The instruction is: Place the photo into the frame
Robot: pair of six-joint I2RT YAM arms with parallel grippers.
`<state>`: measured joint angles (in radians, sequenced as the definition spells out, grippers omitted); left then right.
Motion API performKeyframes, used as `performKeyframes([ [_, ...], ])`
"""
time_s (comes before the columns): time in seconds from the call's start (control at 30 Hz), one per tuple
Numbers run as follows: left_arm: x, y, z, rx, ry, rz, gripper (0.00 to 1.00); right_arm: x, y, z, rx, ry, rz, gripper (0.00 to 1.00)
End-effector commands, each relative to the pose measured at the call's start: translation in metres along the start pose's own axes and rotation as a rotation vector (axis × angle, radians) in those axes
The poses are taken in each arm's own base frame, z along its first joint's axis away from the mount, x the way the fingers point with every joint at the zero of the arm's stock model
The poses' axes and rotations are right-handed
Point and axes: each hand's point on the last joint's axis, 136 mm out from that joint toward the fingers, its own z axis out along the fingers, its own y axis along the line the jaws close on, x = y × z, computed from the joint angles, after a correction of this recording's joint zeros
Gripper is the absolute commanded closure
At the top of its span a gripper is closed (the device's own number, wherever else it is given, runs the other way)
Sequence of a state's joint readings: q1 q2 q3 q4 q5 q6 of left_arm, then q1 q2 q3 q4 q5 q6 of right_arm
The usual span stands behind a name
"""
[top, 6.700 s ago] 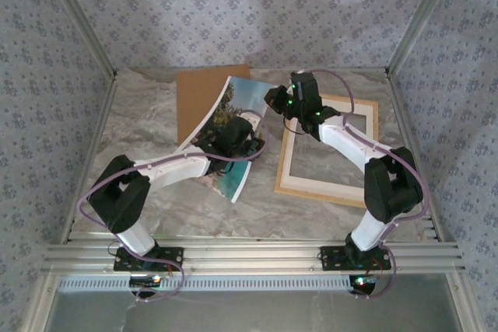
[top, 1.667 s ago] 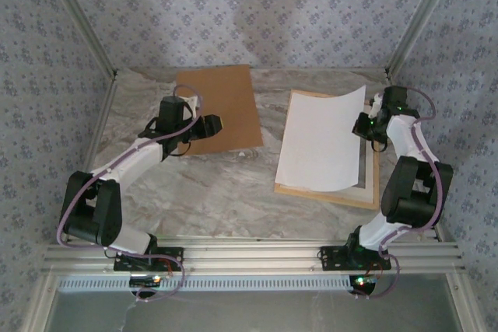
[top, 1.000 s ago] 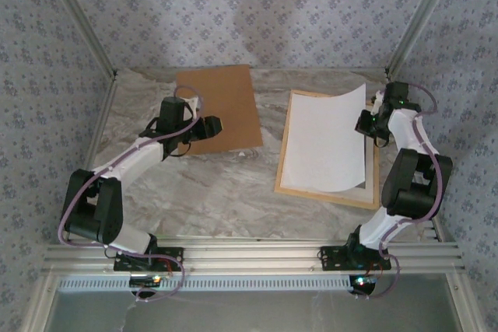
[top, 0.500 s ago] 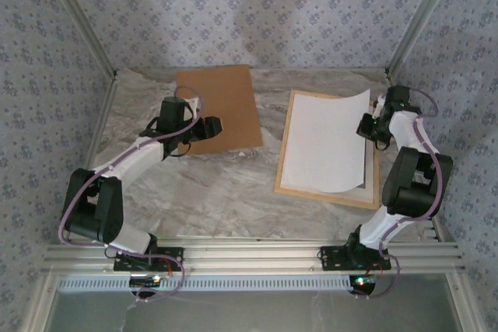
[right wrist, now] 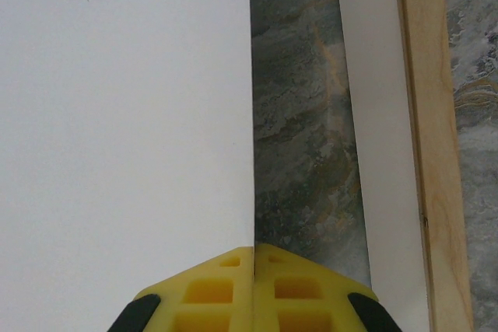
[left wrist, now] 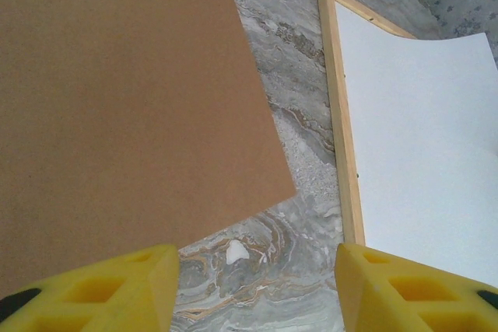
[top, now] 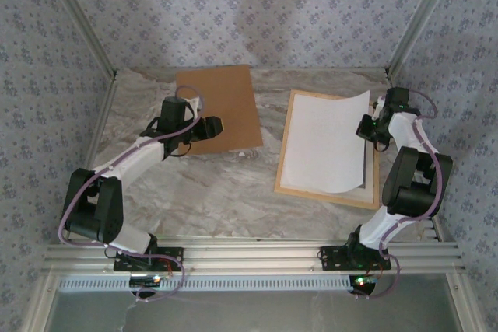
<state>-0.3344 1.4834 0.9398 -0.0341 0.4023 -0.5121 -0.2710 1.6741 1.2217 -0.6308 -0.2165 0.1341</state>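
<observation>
Right gripper (right wrist: 254, 258) pinches the right edge of the photo (right wrist: 124, 114); the sheet spreads ahead and to its left, lying over the frame (left wrist: 342, 138); just right of the fingers comes bare table (right wrist: 299, 130), then the mat border (right wrist: 373, 114), then the frame's rail. Left gripper (left wrist: 257, 270), well apart from the right one, hangs with jaws apart above the table; the backing board (left wrist: 117, 91) lies ahead and to its left, flat on the table; frame and photo lie ahead and to its right.
</observation>
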Motion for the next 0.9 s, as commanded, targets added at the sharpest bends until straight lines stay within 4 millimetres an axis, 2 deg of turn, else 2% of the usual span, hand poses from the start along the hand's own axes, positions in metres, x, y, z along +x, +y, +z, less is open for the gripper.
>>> performKeyframes([
  [0.0, -0.007, -0.005, 0.000, 0.001, -0.011, 0.030, 0.44, -0.005, -0.003, 0.003, 0.004, 0.006, 0.008, 0.94],
  [0.1, -0.007, -0.005, 0.000, -0.001, -0.010, 0.033, 0.44, -0.004, -0.007, 0.007, 0.018, 0.013, 0.010, 0.86],
  [0.23, -0.007, -0.005, -0.001, -0.004, -0.012, 0.037, 0.43, -0.004, -0.017, 0.014, 0.050, 0.022, 0.017, 0.70],
  [0.43, -0.006, -0.003, 0.000, -0.011, -0.007, 0.040, 0.43, -0.006, -0.036, 0.028, 0.095, 0.041, 0.044, 0.61],
  [0.53, -0.005, 0.001, -0.002, -0.032, -0.008, 0.049, 0.42, -0.009, -0.052, 0.025, 0.175, 0.036, 0.044, 0.54],
  [0.67, -0.004, 0.010, -0.005, -0.073, -0.024, 0.064, 0.40, -0.020, -0.066, 0.010, 0.286, -0.013, 0.038, 0.47],
  [0.73, -0.006, 0.014, -0.006, -0.092, -0.034, 0.068, 0.39, -0.025, -0.063, 0.001, 0.319, -0.048, 0.017, 0.42],
  [0.8, -0.007, 0.019, -0.007, -0.112, -0.042, 0.071, 0.39, -0.030, -0.049, -0.009, 0.325, -0.089, -0.018, 0.38],
  [0.87, -0.009, 0.029, -0.008, -0.146, -0.053, 0.076, 0.38, -0.038, -0.020, -0.019, 0.310, -0.155, -0.102, 0.34],
])
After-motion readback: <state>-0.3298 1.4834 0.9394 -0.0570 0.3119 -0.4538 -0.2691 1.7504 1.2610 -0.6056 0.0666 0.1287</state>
